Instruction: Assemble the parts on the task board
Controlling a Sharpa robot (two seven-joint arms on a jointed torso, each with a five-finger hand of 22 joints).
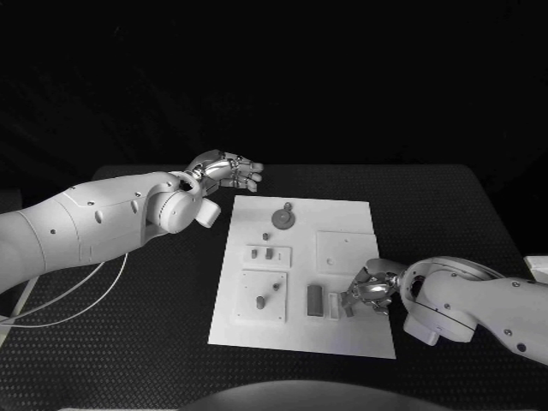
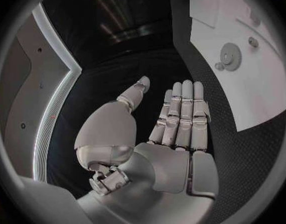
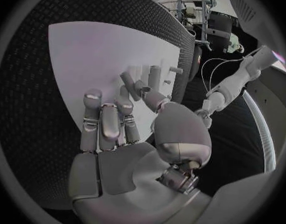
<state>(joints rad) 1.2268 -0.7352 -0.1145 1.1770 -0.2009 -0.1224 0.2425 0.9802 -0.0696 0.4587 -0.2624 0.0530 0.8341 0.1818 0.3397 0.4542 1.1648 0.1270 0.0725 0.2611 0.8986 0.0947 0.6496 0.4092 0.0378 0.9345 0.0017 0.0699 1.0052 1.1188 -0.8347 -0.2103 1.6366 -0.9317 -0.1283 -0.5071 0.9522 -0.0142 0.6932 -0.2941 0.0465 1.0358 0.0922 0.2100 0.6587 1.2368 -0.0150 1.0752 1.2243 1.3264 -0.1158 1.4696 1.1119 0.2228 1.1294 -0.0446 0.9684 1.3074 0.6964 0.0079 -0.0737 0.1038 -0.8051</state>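
A white task board (image 1: 348, 214) lies in the middle of a black table (image 1: 472, 223), with bare table on every side of it. The left hand (image 1: 229, 169) hovers off the board's far left corner, fingers (image 2: 183, 109) straight, side by side, holding nothing. The right hand (image 1: 371, 291) sits over the board's near right part, fingers (image 3: 108, 119) curled toward small grey parts (image 1: 315, 300) just beyond the fingertips; whether it grips one I cannot tell. A round gear (image 1: 280, 221) lies near the far edge.
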